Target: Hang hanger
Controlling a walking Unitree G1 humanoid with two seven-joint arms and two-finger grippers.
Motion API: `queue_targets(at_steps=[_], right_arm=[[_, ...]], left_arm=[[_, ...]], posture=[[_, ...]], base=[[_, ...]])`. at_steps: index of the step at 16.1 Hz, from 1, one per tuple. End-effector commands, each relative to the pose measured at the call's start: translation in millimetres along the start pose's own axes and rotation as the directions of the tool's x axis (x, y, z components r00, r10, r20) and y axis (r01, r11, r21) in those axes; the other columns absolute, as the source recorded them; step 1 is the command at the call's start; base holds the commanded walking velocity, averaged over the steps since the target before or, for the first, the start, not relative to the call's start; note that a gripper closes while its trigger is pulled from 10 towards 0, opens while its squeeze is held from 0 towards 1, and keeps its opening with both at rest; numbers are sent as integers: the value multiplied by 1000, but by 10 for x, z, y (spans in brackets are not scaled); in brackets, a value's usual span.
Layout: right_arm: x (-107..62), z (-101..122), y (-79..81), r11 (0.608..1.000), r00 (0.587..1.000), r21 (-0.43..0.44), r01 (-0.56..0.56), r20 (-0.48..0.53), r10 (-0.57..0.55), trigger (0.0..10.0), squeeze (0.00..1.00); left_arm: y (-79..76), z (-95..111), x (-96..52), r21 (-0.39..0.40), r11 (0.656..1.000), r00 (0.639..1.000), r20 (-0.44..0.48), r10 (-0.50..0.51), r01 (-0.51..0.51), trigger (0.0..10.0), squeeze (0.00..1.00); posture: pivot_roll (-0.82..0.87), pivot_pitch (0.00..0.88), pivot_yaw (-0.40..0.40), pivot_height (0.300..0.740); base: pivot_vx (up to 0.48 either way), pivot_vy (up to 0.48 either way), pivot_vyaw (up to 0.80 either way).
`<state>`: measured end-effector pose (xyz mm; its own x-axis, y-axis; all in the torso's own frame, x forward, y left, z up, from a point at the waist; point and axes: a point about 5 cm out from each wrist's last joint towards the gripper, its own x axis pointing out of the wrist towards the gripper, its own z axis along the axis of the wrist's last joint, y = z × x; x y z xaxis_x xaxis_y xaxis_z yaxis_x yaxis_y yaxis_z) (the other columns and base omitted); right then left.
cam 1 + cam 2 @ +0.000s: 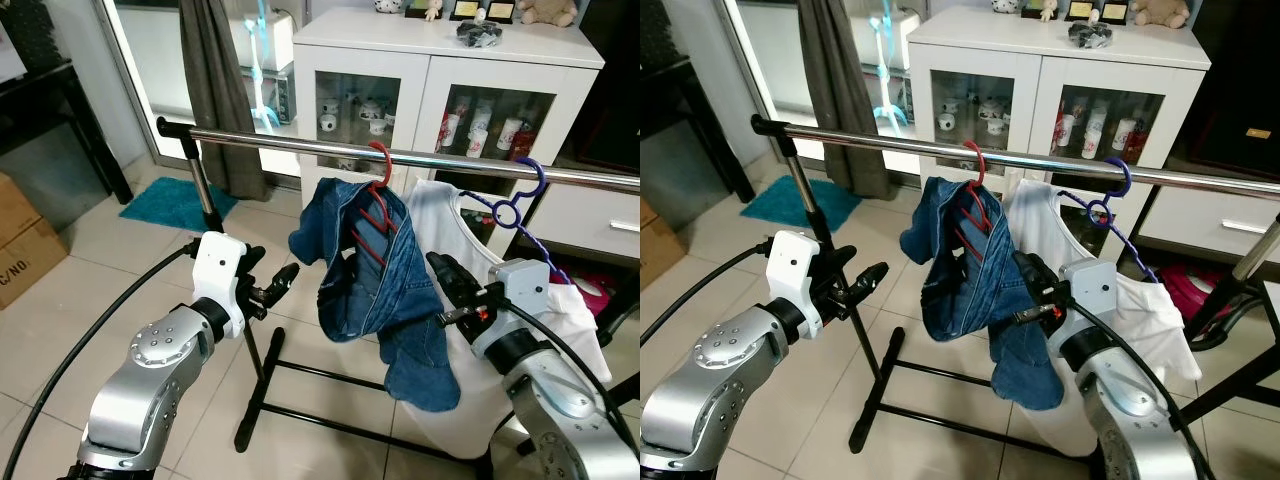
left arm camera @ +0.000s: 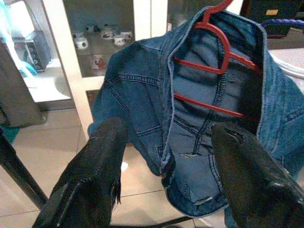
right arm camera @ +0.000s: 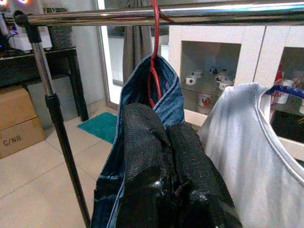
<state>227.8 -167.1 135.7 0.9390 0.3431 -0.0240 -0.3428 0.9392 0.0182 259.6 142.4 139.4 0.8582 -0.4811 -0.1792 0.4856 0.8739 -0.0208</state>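
Two garments hang from the chrome rail (image 1: 330, 150), which serves as the landmark across the scene. Below the rail's left end, beside its black upright post (image 1: 205, 195), the left end effector (image 1: 283, 278) is held out toward the clothes with its fingers (image 2: 95, 175) spread wide and nothing between them; bare tiled floor (image 1: 120, 260) lies beneath and to its left, with a teal mat (image 1: 175, 202) farther back. Near the rail's middle the red hanger (image 1: 378, 200) is hooked over the bar, carrying a blue denim jacket (image 1: 375, 280) that droops unevenly, its lower edge well clear of the floor and of the rack's black base bar (image 1: 330, 375). Just right of the jacket, the right end effector (image 1: 447, 272) points at the denim, its fingers (image 3: 156, 156) pressed together with no cloth visibly pinched; whether the tips touch the denim cannot be told. Farther right on the rail, a purple hanger (image 1: 520, 200) holds a white top (image 1: 470, 300) just beside the jacket. Behind the rail stands a white cabinet (image 1: 440, 60).
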Motion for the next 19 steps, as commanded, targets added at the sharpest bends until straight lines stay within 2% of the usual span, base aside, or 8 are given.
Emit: queue_targets(at_steps=[1,4,6,7,11,13,16,19], right_arm=[[-4,72,-15,1000,999,9,-3,37,3,10000,0],[77,150,-5,1000,999,25,-5,54,3,10000,0],[276,226,11,999,999,40,-11,38,9,10000,0],[345,250,5,997,999,72,-25,34,23,10000,1000],[603,338,67,991,992,49,-124,1,124,10000,1000],[829,325,194,978,977,25,-206,-48,206,10000,1000],[1075,379,328,967,967,-14,-254,-39,254,10000,1000],[1186,468,406,943,945,-68,-326,-39,324,10000,1000]], left_arm=[[28,27,-24,30,999,1000,7,17,-17,10000,0],[102,-7,-61,35,998,999,-12,44,-44,10000,0],[113,-68,-99,48,999,999,-45,1,1,10000,0],[109,-105,-125,58,998,997,-74,-34,38,10000,0],[146,-213,-214,99,987,981,-158,-114,130,10000,0],[185,-257,-299,129,972,965,-198,-171,199,10000,0],[190,-242,-363,145,957,955,-197,-222,252,10000,0],[169,-255,-400,148,950,948,-203,-243,275,10000,0]], posture=[[-90,0,53,740],[-82,0,53,740],[-80,0,53,740],[-80,0,53,740],[-76,0,53,740],[-75,0,53,740],[-59,0,40,740],[-54,0,32,740]], base=[[0,0,0],[0,0,0],[0,0,0],[0,0,0],[0,0,0],[0,0,0],[0,0,0],[0,0,0]])
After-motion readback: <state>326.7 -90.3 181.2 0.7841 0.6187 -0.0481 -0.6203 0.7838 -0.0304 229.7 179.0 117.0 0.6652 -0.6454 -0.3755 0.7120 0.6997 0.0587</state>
